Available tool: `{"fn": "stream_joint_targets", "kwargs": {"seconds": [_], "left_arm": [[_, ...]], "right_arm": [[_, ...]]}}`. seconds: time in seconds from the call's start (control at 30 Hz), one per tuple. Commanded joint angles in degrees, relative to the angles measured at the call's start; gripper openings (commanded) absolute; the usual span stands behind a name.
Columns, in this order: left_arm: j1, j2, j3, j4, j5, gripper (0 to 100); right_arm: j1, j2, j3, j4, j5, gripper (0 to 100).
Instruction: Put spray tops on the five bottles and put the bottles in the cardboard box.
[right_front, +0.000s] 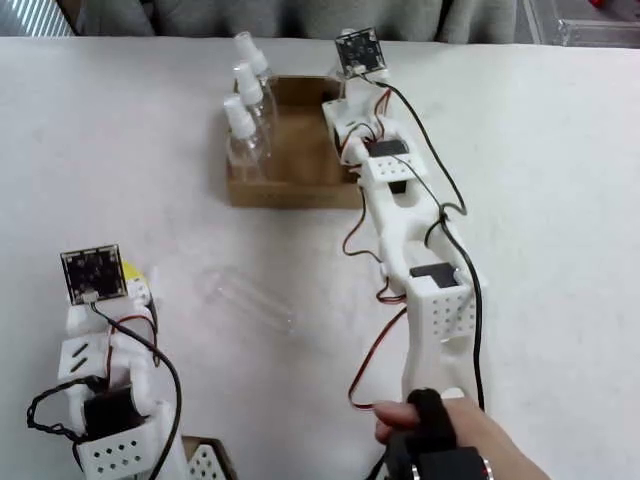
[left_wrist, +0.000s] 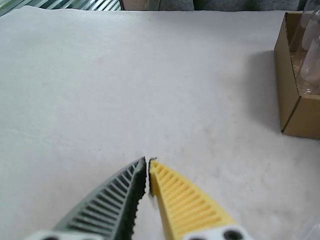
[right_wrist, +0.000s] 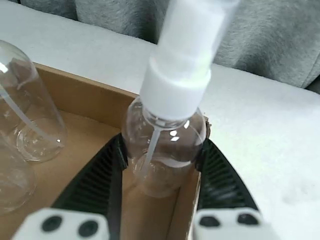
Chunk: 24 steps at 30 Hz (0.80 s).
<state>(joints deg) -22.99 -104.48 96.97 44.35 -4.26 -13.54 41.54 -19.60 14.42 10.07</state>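
Observation:
My right gripper is shut on a clear bottle with a white spray top, held upright just inside the far right corner of the cardboard box. Whether its base rests on the box floor I cannot tell. Three capped bottles stand along the left side of the box. Another clear bottle lies on its side on the table in front of the box. Near the table's front left, my left gripper is shut with nothing in it, its yellow finger resting low over the table.
The right arm stretches from the front edge across to the box. A person's hand rests at its base. The box's near corner stands to one side of my left gripper. White table surrounds everything.

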Motion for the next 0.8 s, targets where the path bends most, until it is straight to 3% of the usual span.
{"fn": "stream_joint_targets", "kwargs": {"seconds": [0.0,0.1,0.33,0.77], "left_arm": [[0.57,-0.31,0.00,0.18,-0.35,2],[0.57,-0.31,0.00,0.18,-0.35,2],[0.57,-0.31,0.00,0.18,-0.35,2],[0.57,-0.31,0.00,0.18,-0.35,2]], "right_arm": [[-0.31,-3.91,-1.67,0.57,-0.53,1.9],[-0.40,-3.91,-1.67,0.66,-0.53,2.7],[-0.40,-3.91,-1.58,1.36,-0.53,17.0],[-1.01,-4.53,-1.93,2.68,-0.53,18.0]]}}
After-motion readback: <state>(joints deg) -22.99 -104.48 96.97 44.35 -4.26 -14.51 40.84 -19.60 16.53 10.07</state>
